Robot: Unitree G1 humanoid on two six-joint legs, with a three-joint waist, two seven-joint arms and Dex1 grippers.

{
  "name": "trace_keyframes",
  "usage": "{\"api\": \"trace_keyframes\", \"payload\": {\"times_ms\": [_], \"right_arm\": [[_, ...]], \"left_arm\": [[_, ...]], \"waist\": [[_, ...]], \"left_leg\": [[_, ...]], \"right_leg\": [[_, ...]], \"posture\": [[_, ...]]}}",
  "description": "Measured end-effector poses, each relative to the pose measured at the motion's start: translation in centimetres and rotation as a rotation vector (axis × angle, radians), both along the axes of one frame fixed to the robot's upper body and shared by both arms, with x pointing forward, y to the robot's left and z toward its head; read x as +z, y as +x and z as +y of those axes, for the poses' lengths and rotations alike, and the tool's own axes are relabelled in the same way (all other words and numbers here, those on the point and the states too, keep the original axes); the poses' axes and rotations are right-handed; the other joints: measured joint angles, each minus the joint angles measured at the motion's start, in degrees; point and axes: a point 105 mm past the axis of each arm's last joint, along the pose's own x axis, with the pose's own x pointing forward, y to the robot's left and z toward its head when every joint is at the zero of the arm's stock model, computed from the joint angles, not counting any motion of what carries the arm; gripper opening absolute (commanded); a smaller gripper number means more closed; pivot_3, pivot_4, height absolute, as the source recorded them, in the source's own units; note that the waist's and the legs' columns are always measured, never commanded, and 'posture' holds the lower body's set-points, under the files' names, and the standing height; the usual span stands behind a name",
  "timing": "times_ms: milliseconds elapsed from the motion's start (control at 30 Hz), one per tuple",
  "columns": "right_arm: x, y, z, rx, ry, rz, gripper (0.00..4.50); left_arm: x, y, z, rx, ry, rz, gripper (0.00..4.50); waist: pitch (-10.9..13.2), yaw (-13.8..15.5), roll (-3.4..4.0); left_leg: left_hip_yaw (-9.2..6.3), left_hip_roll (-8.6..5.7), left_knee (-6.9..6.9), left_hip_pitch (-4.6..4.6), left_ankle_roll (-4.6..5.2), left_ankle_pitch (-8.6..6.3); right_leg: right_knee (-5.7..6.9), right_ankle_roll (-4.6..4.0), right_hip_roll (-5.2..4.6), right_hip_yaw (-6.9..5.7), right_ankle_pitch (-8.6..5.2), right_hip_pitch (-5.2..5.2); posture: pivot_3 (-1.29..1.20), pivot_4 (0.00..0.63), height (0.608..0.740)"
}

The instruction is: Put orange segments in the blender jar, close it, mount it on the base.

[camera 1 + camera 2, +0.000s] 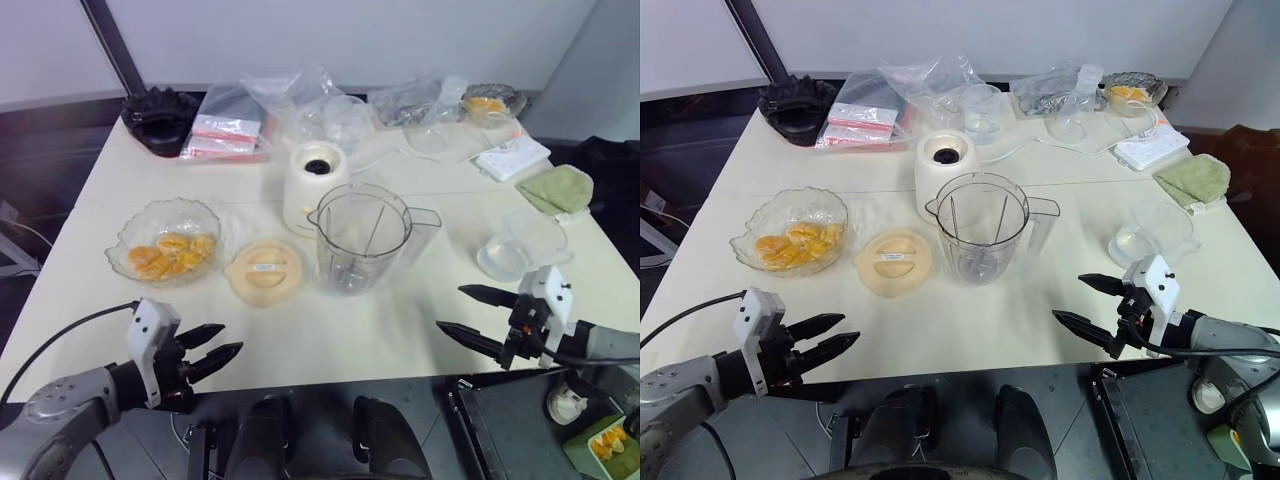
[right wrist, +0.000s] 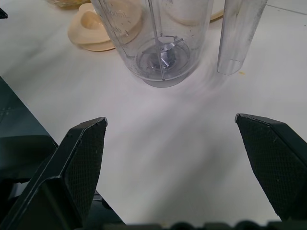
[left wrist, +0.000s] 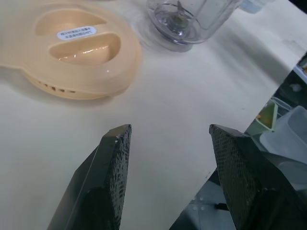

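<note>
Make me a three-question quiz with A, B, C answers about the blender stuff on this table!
1. Where are the glossy orange-yellow fruit segments?
A. in the scalloped clear glass bowl
B. in the tall clear plastic blender jar
C. on the bare table

2. What colour is the flat round lid beside the jar?
A. green
B. pale orange
C. black

3. How is the right claw?
A. open and empty
B. shut on the lid
C. holding the jar

Answers:
1 A, the segments are piled in the bowl.
2 B, the lid is pale orange, lying flat on the table.
3 A, its black fingers are spread apart with nothing between them.
</note>
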Motion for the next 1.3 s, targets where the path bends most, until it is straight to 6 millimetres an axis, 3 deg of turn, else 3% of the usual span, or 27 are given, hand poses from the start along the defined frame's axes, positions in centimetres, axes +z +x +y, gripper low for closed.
{"api": "trace_keyframes", "payload": {"times_ms": [533,700,900,1067,1133,1233,1300], "right_arm": [[-0.3,0.0,0.4,0.014,0.002,0.009,4.49],[-0.1,0.1,0.5,0.020,0.003,0.005,4.49],[1.1,-0.4,2.1,0.096,0.001,0.010,4.49],[2.7,-0.9,3.3,0.160,0.000,0.016,4.49],[3.6,-0.9,3.7,0.183,-0.004,-0.003,4.49],[3.8,-0.9,3.9,0.179,-0.007,-0.007,4.49],[3.3,-1.0,3.9,0.170,-0.008,0.010,4.49]], "left_arm": [[0.7,1.6,0.8,0.035,0.048,0.010,2.68],[3.2,3.3,1.1,0.057,0.023,-0.057,2.68],[9.7,7.7,3.5,0.168,0.032,-0.072,2.68],[11.9,10.9,4.4,0.293,0.113,-0.014,2.68],[11.9,13.0,5.1,0.431,0.136,0.034,2.68],[9.4,15.1,6.2,0.642,0.190,0.185,2.68],[7.5,16.0,5.7,0.708,0.189,0.287,2.68]], "waist": [[0.0,0.0,0.00],[0.0,0.1,-0.01],[0.0,0.1,-0.12],[0.1,0.2,-0.17],[0.1,0.4,-0.22],[0.0,0.3,-0.39],[0.1,0.3,-0.60]], "left_leg": [[0.04,0.01,0.01,0.00,0.00,0.00],[0.04,0.00,0.02,0.01,0.01,0.01],[0.02,-0.18,0.13,0.07,0.17,0.12],[-0.05,-0.33,0.11,0.11,0.19,0.13],[-0.35,-0.48,0.14,0.17,0.17,0.16],[-0.41,-0.50,0.14,0.24,0.17,0.16],[-0.44,-0.51,0.14,0.20,0.18,0.17]], "right_leg": [[0.05,-0.02,0.00,0.00,0.02,0.08],[0.07,-0.02,0.00,0.00,0.02,0.12],[0.31,0.01,0.17,-0.03,0.03,0.24],[0.40,0.06,0.17,0.00,0.06,0.33],[0.41,0.30,0.22,0.00,0.19,0.54],[0.38,0.34,0.22,0.00,0.21,0.68],[0.36,0.37,0.22,-0.01,0.21,0.67]], "posture": [[0.00,0.150,0.740],[0.00,0.150,0.740],[0.00,0.150,0.740],[0.00,0.150,0.740],[0.00,0.150,0.740],[0.00,0.150,0.740],[0.00,0.150,0.740]]}}
